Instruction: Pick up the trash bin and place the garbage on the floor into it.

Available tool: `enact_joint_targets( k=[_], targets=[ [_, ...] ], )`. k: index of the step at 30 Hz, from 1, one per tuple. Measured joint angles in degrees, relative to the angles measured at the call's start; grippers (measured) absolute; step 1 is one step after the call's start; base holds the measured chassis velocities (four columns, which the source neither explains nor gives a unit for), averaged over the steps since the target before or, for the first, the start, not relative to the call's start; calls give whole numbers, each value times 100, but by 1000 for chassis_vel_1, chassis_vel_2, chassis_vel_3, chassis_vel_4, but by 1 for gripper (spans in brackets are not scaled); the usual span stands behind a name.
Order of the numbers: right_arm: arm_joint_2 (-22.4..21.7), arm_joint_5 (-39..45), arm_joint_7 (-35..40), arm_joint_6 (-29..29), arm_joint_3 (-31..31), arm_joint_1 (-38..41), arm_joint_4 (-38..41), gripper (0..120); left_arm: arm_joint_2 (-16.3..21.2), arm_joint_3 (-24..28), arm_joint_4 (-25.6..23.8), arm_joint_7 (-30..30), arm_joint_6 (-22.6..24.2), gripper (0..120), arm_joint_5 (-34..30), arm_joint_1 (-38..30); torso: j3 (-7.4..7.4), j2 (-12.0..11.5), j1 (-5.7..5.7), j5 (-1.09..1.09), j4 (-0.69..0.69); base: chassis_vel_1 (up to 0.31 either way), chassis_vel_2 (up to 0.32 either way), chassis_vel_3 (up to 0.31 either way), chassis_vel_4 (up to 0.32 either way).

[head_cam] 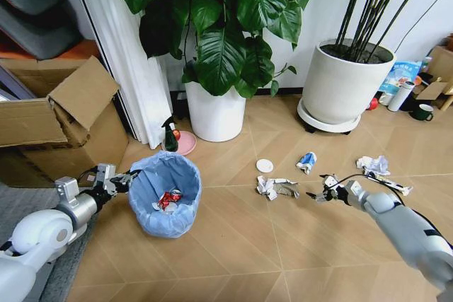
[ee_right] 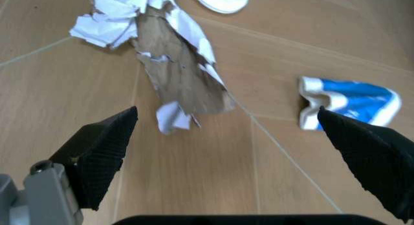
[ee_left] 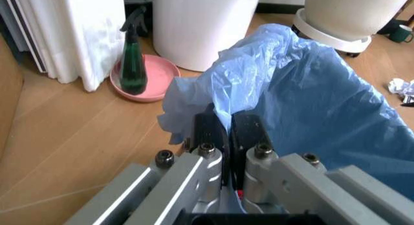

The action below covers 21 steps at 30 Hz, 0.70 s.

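Left wrist view: left gripper [ee_left: 226,133] pinching trash bin [ee_left: 304,104].

Light wooden herringbone floor [head_cam: 233,245] throughout. At twelve o'clock, white pot [head_cam: 214,112] with big dark green leaves, against pale wall [head_cam: 322,5]. At two o'clock, larger white pot [head_cam: 347,83] on round wheeled base, thin dark stalks rising. At eleven o'clock, white curtain [head_cam: 127,54]; beside it, green spray bottle [head_cam: 170,136] on pink dish [head_cam: 185,143]. At nine o'clock, open cardboard boxes [head_cam: 64,122]. At three o'clock, green mug [head_cam: 424,112], small clutter.
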Motion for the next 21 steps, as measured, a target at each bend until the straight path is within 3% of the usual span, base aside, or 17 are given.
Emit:
enact_joint_targets(
  k=[13, 18, 21],
  targets=[
    [317, 316, 115, -146, -423, 429, -473, 100, 11, 6, -28, -3, 0, 0, -11, -27, 0, 0, 0, -2, -2, 0, 0, 0, 0],
    [451, 454, 57, -307, -517, 571, -746, 100, 35, 188, 14, 0, 1, 0, -36, -272, 0, 0, 0, -1, 2, 0, 0, 0, 0],
    [521, 451, 48, -364, -560, 622, -966, 100, 13, 419, 79, 2, 2, 0, -60, -552, 0, 0, 1, 0, -3, 0, 0, 0, 0]
  ],
)
